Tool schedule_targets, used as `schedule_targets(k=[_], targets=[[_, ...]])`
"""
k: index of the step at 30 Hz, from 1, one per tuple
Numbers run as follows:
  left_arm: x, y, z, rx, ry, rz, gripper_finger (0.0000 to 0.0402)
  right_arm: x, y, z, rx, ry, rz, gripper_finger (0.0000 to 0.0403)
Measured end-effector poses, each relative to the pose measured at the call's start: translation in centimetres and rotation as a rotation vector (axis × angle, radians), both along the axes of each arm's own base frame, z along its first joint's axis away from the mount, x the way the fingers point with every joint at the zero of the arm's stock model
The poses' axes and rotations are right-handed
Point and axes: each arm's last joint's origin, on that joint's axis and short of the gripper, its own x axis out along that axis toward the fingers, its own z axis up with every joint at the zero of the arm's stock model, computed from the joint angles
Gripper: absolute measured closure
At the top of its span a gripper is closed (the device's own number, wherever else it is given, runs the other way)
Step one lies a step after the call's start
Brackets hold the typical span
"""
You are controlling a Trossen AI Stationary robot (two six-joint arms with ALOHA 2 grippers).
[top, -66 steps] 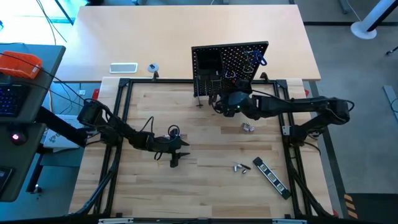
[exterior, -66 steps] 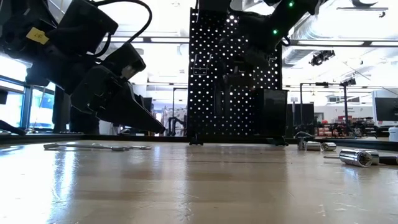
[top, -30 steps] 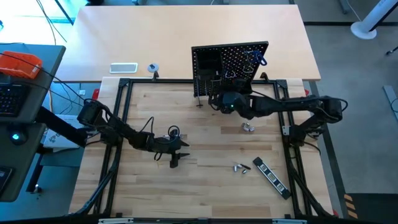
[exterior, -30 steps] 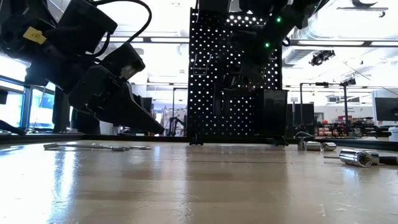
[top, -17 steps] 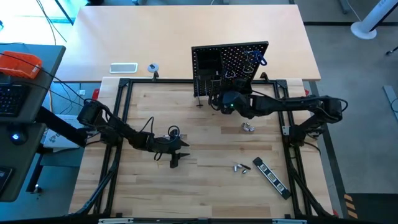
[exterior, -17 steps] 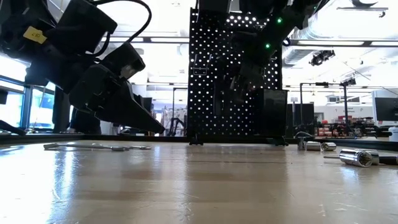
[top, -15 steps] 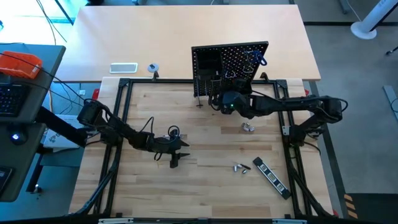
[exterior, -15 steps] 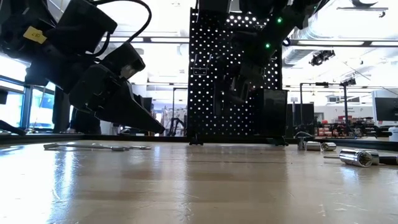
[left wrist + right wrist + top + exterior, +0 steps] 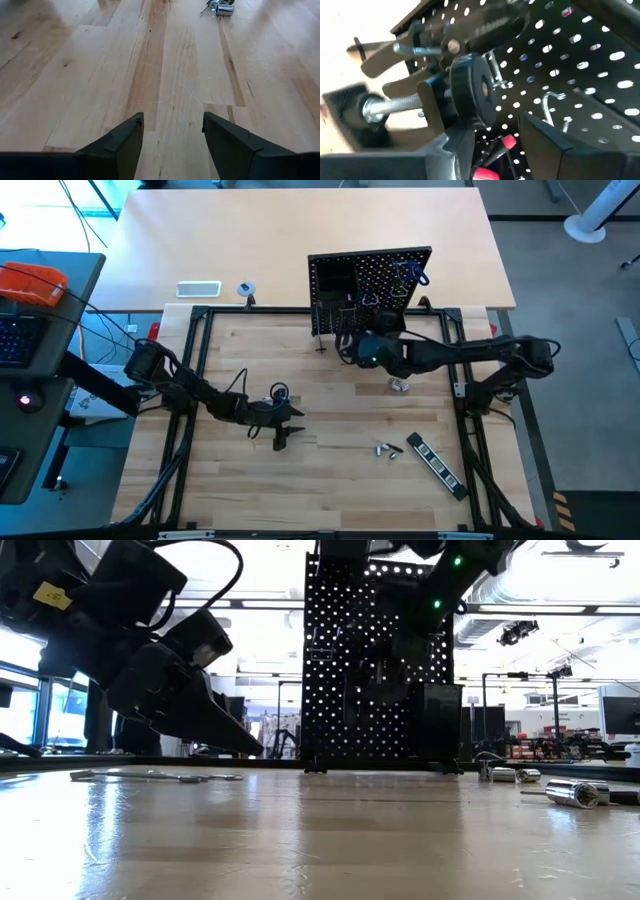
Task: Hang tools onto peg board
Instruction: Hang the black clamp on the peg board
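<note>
While clamp (image 9: 445, 95) hangs on peg board (image 9: 580, 75), right fingers (image 9: 545, 145) spread just beside it

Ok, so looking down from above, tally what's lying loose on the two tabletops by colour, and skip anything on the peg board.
Silver: at least 5 (two silver socket clusters, silver tool under the left arm)
Black: 2 (long black striped bar, small black-handled piece)
White or pale: 2 (white flat rectangle, small pale tape roll)
Total: at least 9
</note>
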Motion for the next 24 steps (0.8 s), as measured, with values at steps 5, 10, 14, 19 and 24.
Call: schedule_targets(k=[5,10,14,19,24], targets=[[0.0,-0.1,0.0,-0.005,-0.002,0.000,0.0202,-0.6,0.8,1.2,-0.019,-0.035,0.005,0.0256],[0.0,-0.1,0.1,-0.014,-0.007,0.004,0.0202,-1.3,1.1,1.5,-0.010,-0.025,-0.006,0.0256],[0.0,-0.1,0.1,-0.015,-0.007,0.004,0.0202,-2.0,1.5,1.5,0.026,-0.025,-0.018,0.0256],[0.0,-0.1,0.1,-0.014,-0.007,0.004,0.0202,-2.0,1.7,1.5,0.061,-0.054,-0.002,0.0256],[0.0,-0.1,0.1,-0.014,-0.007,0.004,0.0202,-1.8,1.5,1.7,0.076,-0.088,0.013,0.0256]])
